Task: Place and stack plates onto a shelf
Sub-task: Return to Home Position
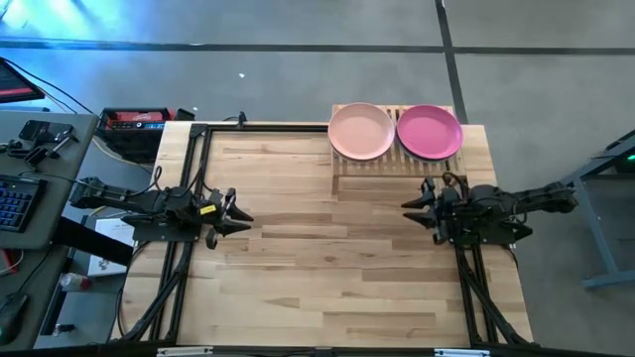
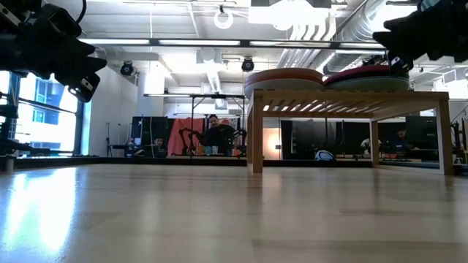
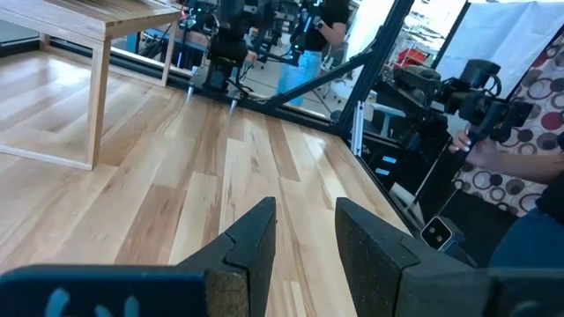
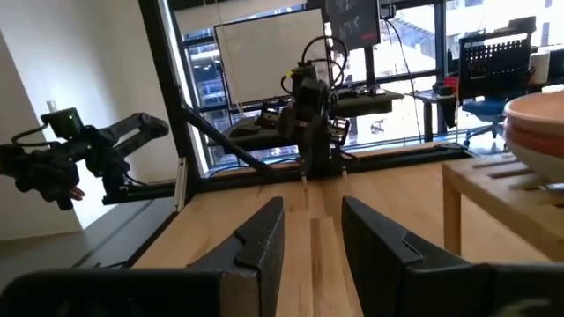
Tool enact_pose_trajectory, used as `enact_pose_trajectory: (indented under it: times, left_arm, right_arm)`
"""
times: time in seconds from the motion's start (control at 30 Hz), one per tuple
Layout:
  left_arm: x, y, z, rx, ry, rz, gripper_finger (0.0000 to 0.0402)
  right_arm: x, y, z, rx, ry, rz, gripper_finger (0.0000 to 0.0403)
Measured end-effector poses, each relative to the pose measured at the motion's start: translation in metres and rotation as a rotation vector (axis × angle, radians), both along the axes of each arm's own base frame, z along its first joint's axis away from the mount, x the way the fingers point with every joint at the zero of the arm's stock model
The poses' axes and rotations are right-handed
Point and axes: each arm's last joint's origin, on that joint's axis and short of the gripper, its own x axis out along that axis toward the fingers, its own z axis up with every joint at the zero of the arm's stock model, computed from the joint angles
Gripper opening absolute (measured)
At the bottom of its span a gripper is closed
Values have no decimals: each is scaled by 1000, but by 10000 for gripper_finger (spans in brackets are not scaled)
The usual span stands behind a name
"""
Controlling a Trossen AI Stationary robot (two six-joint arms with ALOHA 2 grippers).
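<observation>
Stacking looks done: a round matte peach plate [image 1: 361, 131] and magenta plate [image 1: 430, 132] top the bamboo-slat shelf [image 1: 397, 165]. Empty and narrowly parted, the left jaws and right jaws need only settle home.

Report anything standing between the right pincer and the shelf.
Nothing visible does. Only bare tabletop lies between the right pincer and the shelf, whose two stacks are topped by the peach plate and the magenta plate.
</observation>
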Motion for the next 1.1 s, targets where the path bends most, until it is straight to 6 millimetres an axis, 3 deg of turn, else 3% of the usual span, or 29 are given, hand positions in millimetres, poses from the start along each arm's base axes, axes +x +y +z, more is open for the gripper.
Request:
enact_pose_trajectory:
  times: [0.2, 0.67, 1.1]
  left_arm:
    - [0, 0, 0, 0, 0, 0, 108]
    - [0, 0, 0, 4, -1, 0, 108]
    - [0, 0, 0, 223, -40, -16, 108]
  right_arm:
    - [3, 1, -12, 18, 14, 3, 103]
    - [3, 0, -22, 6, 105, -4, 103]
    - [3, 0, -26, 21, 156, -30, 103]
